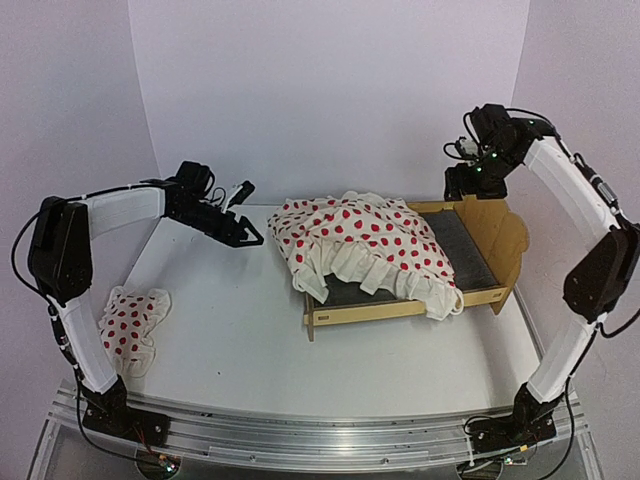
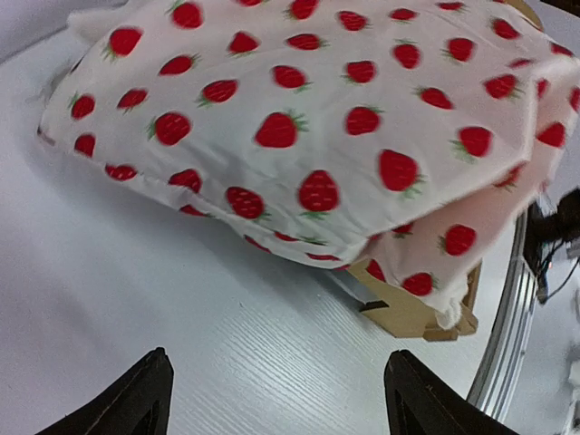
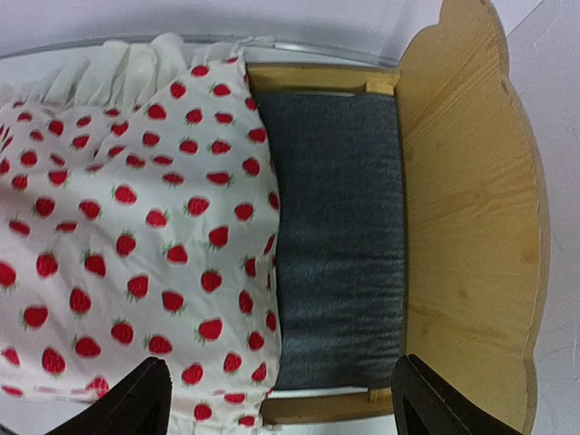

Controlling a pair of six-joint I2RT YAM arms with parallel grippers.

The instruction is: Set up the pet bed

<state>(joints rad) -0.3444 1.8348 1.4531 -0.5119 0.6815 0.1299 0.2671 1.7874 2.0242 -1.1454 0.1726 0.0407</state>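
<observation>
The pet bed (image 1: 483, 293) is a light plywood frame with a scalloped headboard (image 3: 471, 208) at its right end and a dark grey mattress pad (image 3: 335, 236). A cream strawberry-print ruffled cloth (image 1: 365, 245) is draped over most of it and spills past the foot end. The strip of pad beside the headboard is bare. My left gripper (image 1: 250, 215) is open just left of the cloth, well above the table, with nothing between its fingers (image 2: 136, 403). My right gripper (image 1: 465, 175) hangs open and empty above the bed's far side, by the headboard.
A small strawberry-print pillow (image 1: 130, 320) lies crumpled on the white table (image 1: 240, 330) at the front left, near the left arm's base. White walls close in the back and sides. A metal rail (image 1: 320, 440) runs along the near edge.
</observation>
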